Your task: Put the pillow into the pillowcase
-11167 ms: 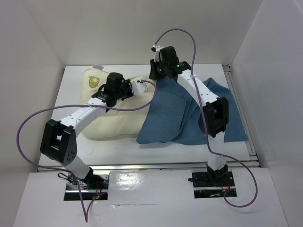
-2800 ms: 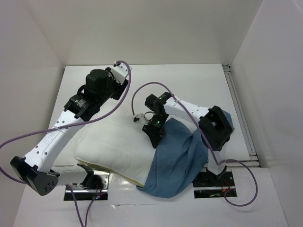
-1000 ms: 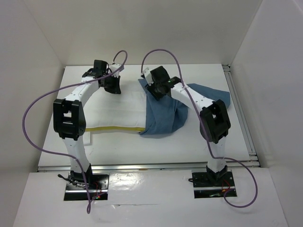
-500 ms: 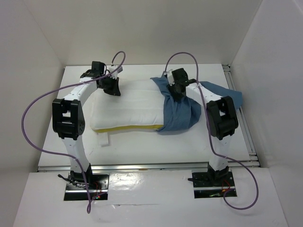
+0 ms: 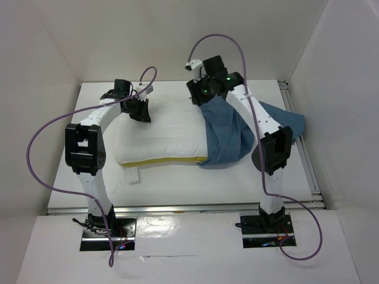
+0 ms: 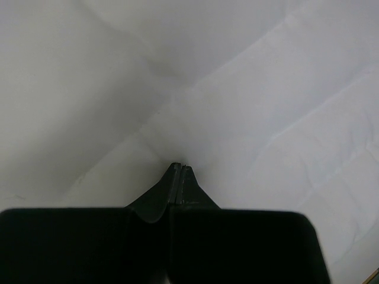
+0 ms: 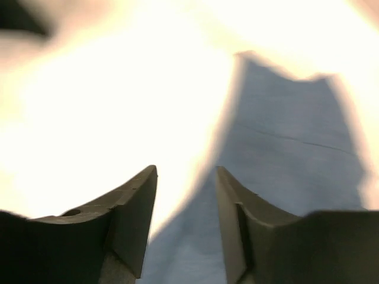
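Right gripper (image 7: 186, 171) higher, pillow (image 5: 160, 133) end hidden

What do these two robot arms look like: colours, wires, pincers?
Both the left arm and right arm are white tubes joined by chunky black joints. A purple cable loops along each. The fingers are black, tapered wedges; green lights dot the right arm.

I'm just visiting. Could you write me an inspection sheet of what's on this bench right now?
Surface: white table.
Job's things: pillow lying across the middle; blue pillowcase over its right end only.
Clutter: small white tab by the pillow's near left corner.
Pincers: left pincer shut, above the pillow's far left corner; right pincer open, above the pillowcase.
Cables: purple cables loop off both arms.
Surroundings: plain white walls.
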Tool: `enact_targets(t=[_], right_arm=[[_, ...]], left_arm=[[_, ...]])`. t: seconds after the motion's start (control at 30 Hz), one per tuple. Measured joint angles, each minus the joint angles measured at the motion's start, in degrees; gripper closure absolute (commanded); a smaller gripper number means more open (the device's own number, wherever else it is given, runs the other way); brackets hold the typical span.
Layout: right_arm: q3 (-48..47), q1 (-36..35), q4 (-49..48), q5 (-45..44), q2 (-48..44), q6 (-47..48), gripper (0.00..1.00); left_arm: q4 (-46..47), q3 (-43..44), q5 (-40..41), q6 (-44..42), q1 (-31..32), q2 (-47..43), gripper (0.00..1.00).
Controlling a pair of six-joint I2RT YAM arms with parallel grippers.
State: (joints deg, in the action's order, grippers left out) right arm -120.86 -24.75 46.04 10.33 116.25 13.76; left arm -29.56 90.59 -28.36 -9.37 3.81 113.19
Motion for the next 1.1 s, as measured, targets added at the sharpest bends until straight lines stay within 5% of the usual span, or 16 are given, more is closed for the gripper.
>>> enact_targets(t=[0.27,0.57,1.1], right_arm=[[8.07,-9.09,6.14,1.62,2.71,0.76,0.46],[12.90,-7.76,5.60,-8.59,4.24,0.85,0.41],[9.77,-7.08,5.18,-13.22,4.61,0.90,0.44]], left_arm=[[0.02,0.00,-0.15,-1.42,-0.02,-0.31,1.00],[0.74,-0.76,0.00,-3.76,0.74,-0.68,1.00],[3.19,-3.26,0.33,-4.26,1.07,-1.36,1.00]])
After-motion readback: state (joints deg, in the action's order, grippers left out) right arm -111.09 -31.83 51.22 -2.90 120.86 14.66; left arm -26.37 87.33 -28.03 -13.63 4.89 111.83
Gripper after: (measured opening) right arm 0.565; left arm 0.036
